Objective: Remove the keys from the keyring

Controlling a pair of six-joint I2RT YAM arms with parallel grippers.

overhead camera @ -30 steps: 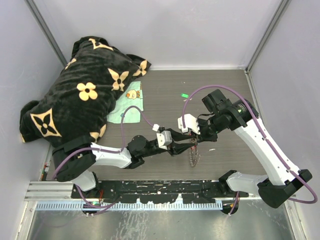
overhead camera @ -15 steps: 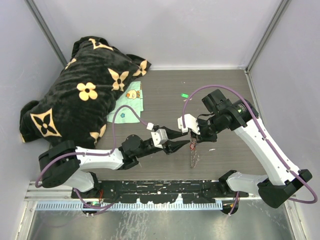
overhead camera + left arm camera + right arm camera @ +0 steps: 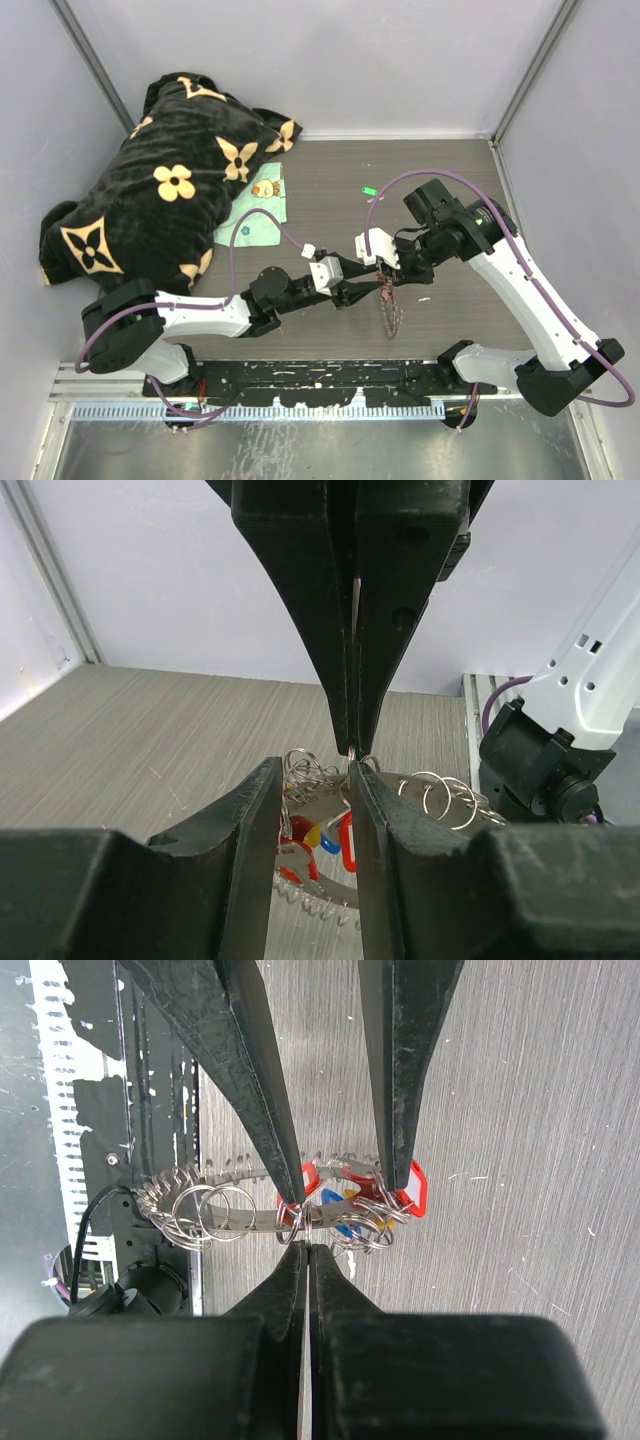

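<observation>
Left pincer (image 3: 372,291) advanced around keys (image 3: 345,1205), right pincer (image 3: 384,273) clamping keyring (image 3: 200,1205)

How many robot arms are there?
2: the left arm reaches in from the near left, the right arm from the near right. They meet over the keys.

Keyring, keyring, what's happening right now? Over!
Right fingers pinched shut on the keyring, holding it up. Left fingers partly open around the keys. Keys not yet off. Nothing in the way.
</observation>
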